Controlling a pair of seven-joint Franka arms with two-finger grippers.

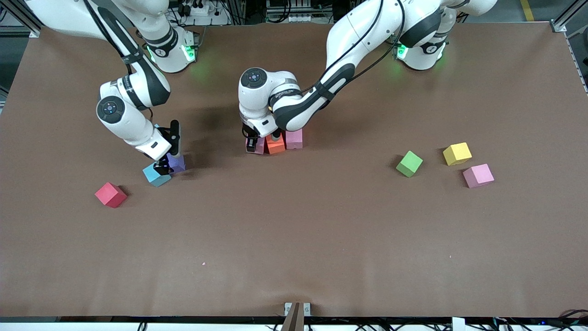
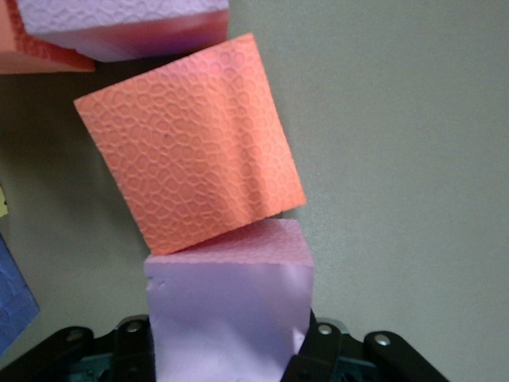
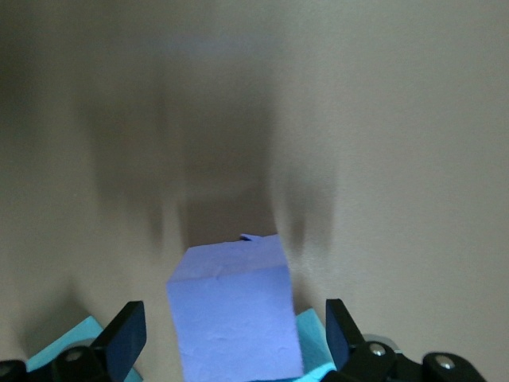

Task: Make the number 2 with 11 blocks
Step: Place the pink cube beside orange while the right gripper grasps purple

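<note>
Placing third cube: left gripper (image 1: pixel 252 143) jaws clamped on pink block (image 2: pixel 231 306), touching orange block (image 1: pixel 275 145) in starting row mid-bench. Right gripper (image 1: pixel 166 162) jaws wide, straddling purple block (image 3: pixel 235 314) beside light blue block (image 1: pixel 155 174). Number 2 barely begun; most blocks unplaced.

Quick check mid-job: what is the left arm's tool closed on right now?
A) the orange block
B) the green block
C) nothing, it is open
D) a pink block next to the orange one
D: the left wrist view shows the left tool shut on a pink block that touches the orange block; the green block lies loose toward the left arm's end of the table.
</note>
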